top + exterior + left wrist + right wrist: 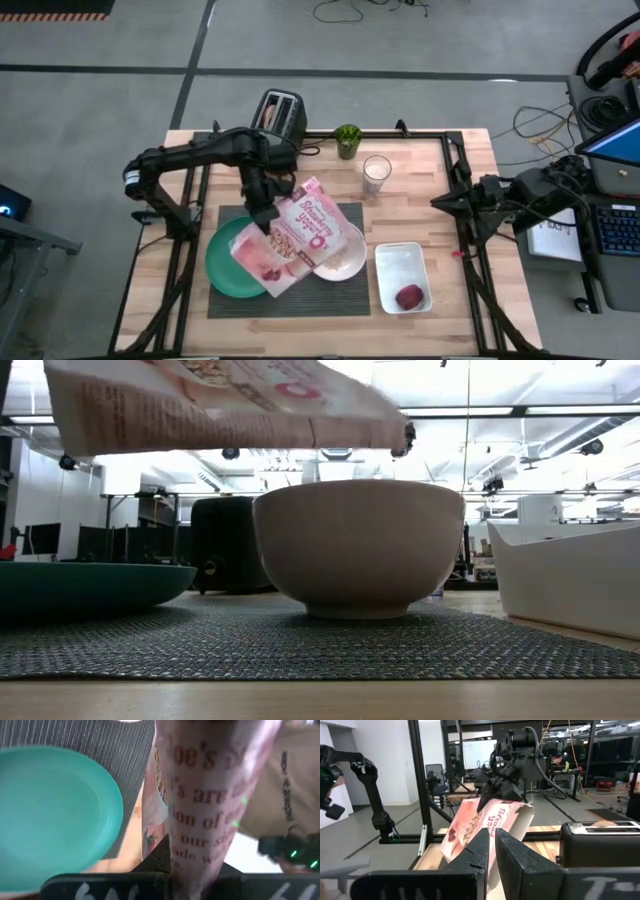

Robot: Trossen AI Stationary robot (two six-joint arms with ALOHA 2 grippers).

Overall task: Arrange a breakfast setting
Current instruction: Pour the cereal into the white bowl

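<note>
The left gripper (266, 218) has its jaws pinched on the far edge of the pink cereal box (297, 238), holding it tipped in the air; the low view shows the box (220, 405) hanging clear above the white bowl (358, 545). The left arm reaches from its base at the table's left edge, runs rightward along the far side, then bends down toward the box. Seen from above, the tilted box covers the right part of the round green plate (225, 265) and the left part of the white bowl (350, 262). Plate and bowl both stand on the dark ribbed placemat (345, 300), the plate at its left, the bowl at its right. The black toaster (279, 112) stands at the table's far edge, behind the left arm. To its right is a small green plant (348, 139), and right of that, a little nearer, the milk glass (376, 172). The white rectangular dish (398, 268) lies just right of the mat, with a dark red item (409, 297) in its near end. The right gripper (440, 202) waits at the table's right edge, well apart from the setting, its fingers (481, 851) pressed together on nothing and pointing left toward the box.
</note>
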